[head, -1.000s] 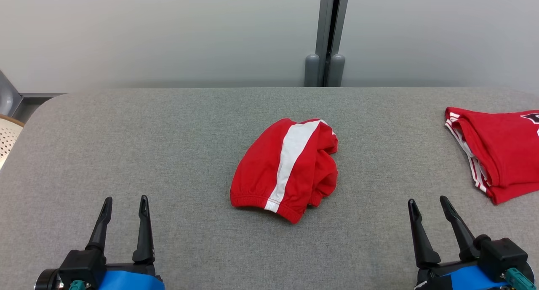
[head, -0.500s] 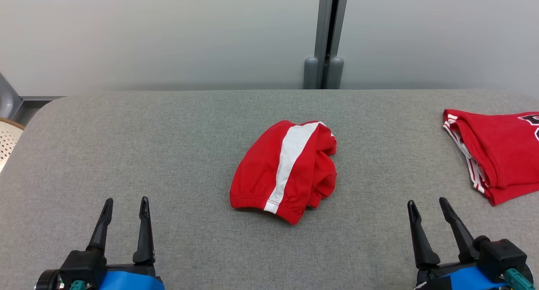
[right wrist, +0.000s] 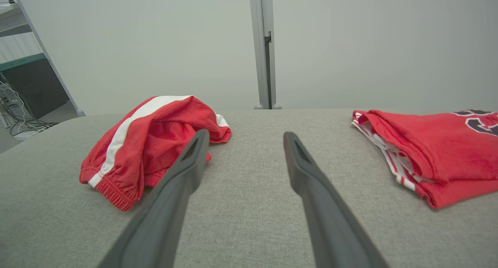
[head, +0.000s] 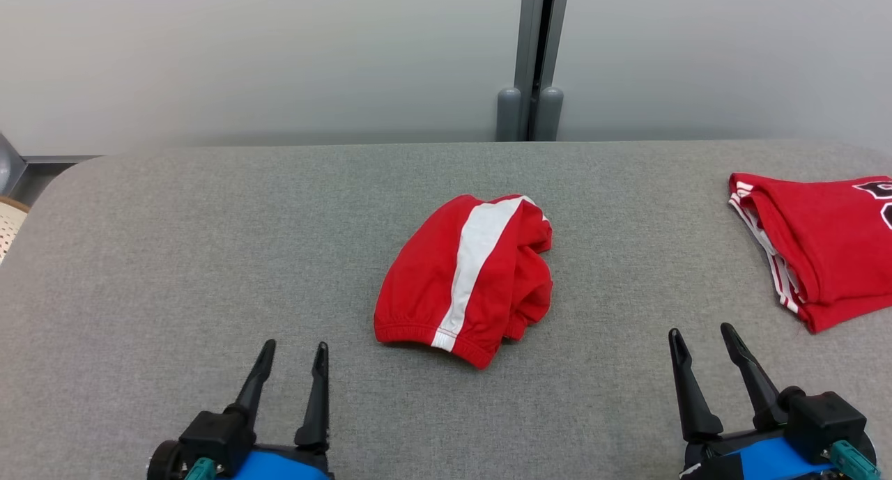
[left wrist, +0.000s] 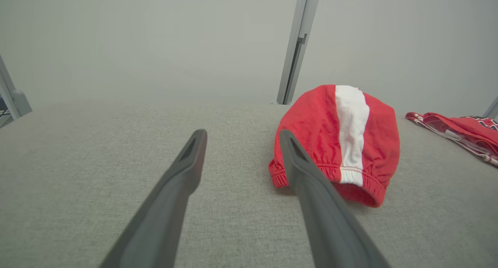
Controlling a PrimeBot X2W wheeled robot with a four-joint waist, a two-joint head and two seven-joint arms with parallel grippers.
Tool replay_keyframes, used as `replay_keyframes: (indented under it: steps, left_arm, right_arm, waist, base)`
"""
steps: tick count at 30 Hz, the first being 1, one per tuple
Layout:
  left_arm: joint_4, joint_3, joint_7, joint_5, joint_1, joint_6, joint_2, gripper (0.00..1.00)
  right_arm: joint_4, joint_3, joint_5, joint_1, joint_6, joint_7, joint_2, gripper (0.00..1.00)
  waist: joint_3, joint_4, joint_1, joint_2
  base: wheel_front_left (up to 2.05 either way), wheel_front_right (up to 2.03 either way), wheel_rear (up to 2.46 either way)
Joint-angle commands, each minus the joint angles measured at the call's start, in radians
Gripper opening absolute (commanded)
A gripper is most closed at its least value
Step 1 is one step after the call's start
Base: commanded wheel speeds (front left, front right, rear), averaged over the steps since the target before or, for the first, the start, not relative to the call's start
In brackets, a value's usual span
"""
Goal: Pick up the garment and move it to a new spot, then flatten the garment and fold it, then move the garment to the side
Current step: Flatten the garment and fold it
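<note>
Head view puts the crumpled red garment (head: 463, 278) at the middle of the grey fabric-covered counter (head: 209, 257), well clear of every edge. A broad white stripe runs down it from the far side to a gathered elastic hem on the side nearest you. Its right half is bunched into loose folds.

Your left claw (head: 294, 345) sits at the lower left with both dark fingers pointing away from you. They stand spread apart with bare counter between them, and it has hold of nothing. It is near the garment's hem but apart from it, a little to its left. In the left wrist view the garment lies just right of the right-hand finger (left wrist: 311, 182), which crosses in front of the hem's left corner; you cannot tell from that view whether the tip touches the cloth.

Your right claw (head: 700, 330) sits at the lower right, its fingers likewise spread wide and gripping nothing. In the right wrist view it points at open counter between the two pieces of clothing.

A folded red jersey (head: 815, 243) lies at the counter's right side, well apart from the garment. It has red-and-white striped trim along its left edge and dark lettering at its far right corner.

A grey upright post (head: 533, 48) stands behind the counter against a pale wall (head: 244, 55).
</note>
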Motion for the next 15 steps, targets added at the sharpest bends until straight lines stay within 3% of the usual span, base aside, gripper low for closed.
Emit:
replay_keyframes:
  steps: [1, 7, 15]
  left_arm:
    - [0.014, -0.007, -0.003, -0.013, -0.026, -0.009, -0.01, 1.0]
    - [0.119, -0.08, -0.003, -0.043, -0.078, -0.039, -0.055, 1.0]
    - [0.257, -0.173, -0.004, -0.067, -0.131, -0.06, -0.075, 1.0]
  right_arm:
    - [0.0, 0.001, 0.001, -0.01, 0.0, -0.008, 0.0, 1.0]
    - [0.004, 0.008, 0.005, -0.031, 0.0, -0.009, -0.001, 1.0]
    - [0.015, 0.013, 0.007, -0.051, 0.0, -0.017, 0.0, 1.0]
  waist:
    - [0.005, -0.003, 0.0, -0.0001]
    - [0.032, -0.035, 0.0, -0.0001]
    - [0.06, -0.088, 0.0, -0.0001]
  base:
    - [0.0, 0.0, 0.0]
    - [0.0, 0.0, 0.0]
    - [0.0, 0.0, 0.0]
